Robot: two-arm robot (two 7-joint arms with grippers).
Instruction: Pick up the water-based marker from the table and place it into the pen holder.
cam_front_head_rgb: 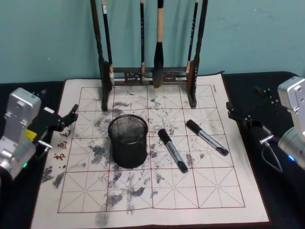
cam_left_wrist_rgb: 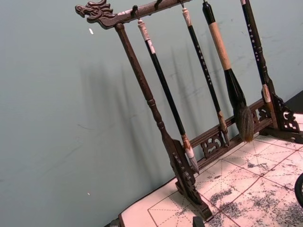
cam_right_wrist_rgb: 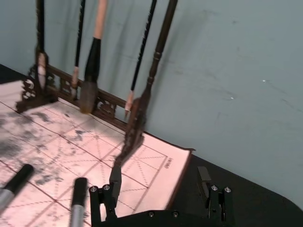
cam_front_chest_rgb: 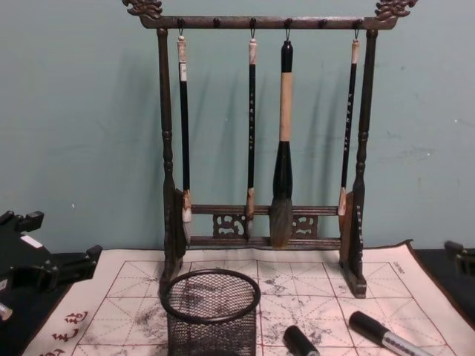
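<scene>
Two black-and-grey water-based markers lie on the grid mat: one (cam_front_head_rgb: 172, 150) just right of the pen holder, the other (cam_front_head_rgb: 206, 137) farther right. The pen holder (cam_front_head_rgb: 127, 140), a black mesh cup, stands upright near the mat's middle with nothing visible inside. My left gripper (cam_front_head_rgb: 70, 118) hovers open at the mat's left edge, well clear of the holder. My right gripper (cam_front_head_rgb: 230, 110) is open at the mat's right edge, a short way from the right marker. In the right wrist view the open gripper (cam_right_wrist_rgb: 158, 176) points past both markers' caps (cam_right_wrist_rgb: 78, 203).
A tall dark wooden brush rack (cam_front_head_rgb: 148, 76) with several hanging brushes stands along the mat's back edge, against a teal wall. The cream mat (cam_front_head_rgb: 157, 195), stained with ink, lies on the dark table (cam_front_head_rgb: 281, 200). Its front edge is clear of objects.
</scene>
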